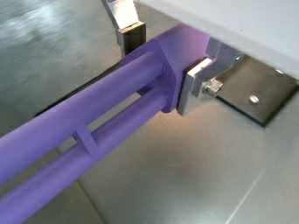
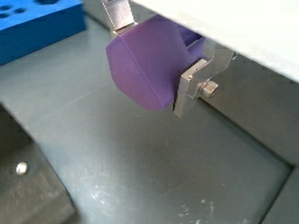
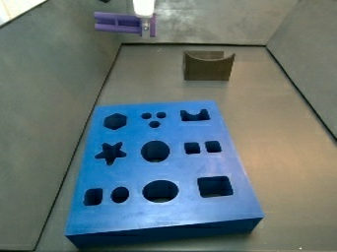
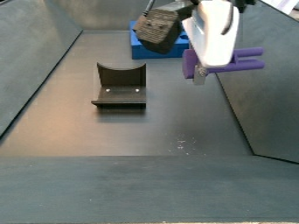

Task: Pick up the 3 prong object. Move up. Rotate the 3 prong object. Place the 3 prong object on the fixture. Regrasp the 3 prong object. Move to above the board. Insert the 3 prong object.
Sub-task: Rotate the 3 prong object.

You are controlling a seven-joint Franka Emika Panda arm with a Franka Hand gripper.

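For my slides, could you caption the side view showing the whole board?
Gripper holds the 3 prong object aloft, beyond the board and fixture.

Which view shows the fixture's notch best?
A side view: the fixture stands whole, notch up, apart from the tool holding the 3 prong object. The other side view shows it too; wrist views catch only corners.

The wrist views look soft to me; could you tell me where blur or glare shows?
In both wrist views the gripper holds the 3 prong object, its near prongs blurred; in a wrist view glare whitens the finger; in a side view the board is sharp.
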